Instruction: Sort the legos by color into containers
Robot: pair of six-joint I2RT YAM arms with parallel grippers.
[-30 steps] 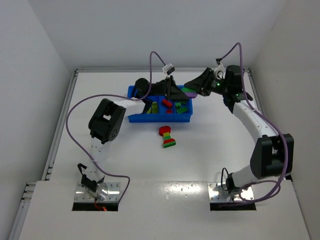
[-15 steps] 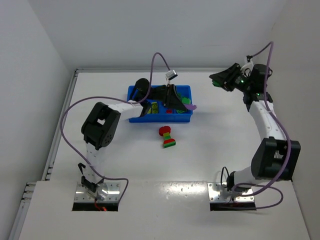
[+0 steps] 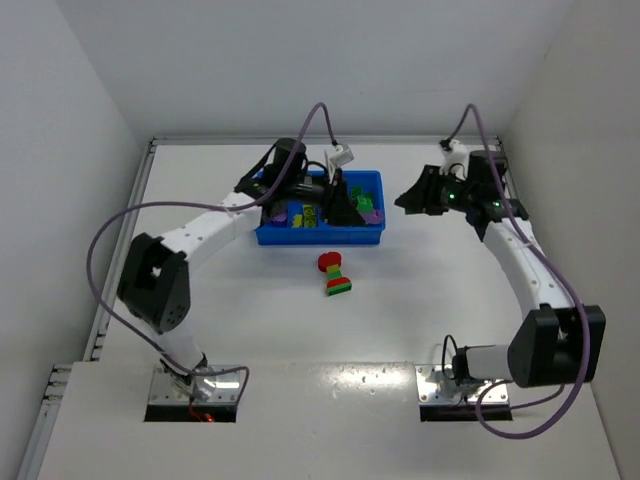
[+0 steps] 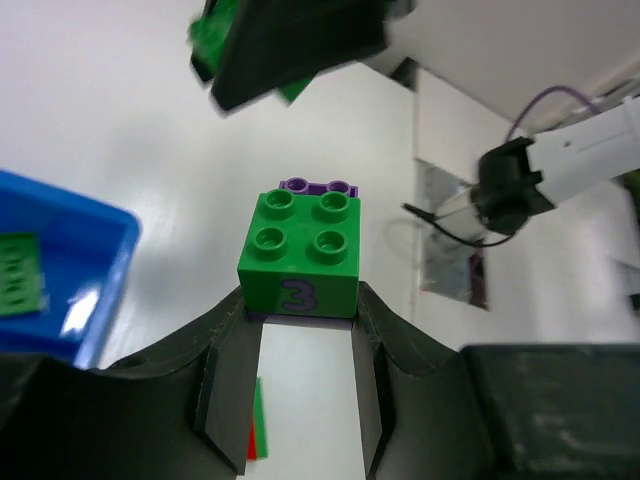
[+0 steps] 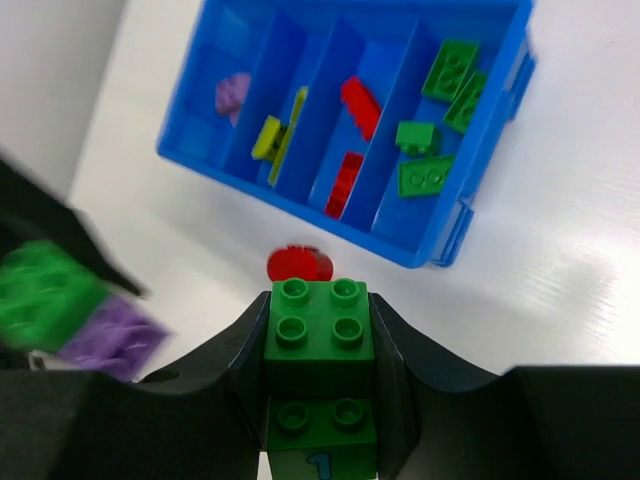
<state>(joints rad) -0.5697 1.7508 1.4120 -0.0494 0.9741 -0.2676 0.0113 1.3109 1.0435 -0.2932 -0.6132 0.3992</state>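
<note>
Left gripper [image 4: 300, 312] clamps a green-on-purple brick pair [image 4: 300, 255], studs toward its camera, aloft beside the blue tray [image 3: 320, 237]. Right gripper [image 5: 320, 322] pinches a green two-brick stack [image 5: 320, 375] that points lengthwise beyond its fingers, just right of the tray.

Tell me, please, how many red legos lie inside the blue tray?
2, both in one compartment of the tray, beside the green one: one red lego toward its upper end in the right wrist view, the other toward its lower end. None seems hidden.
</note>
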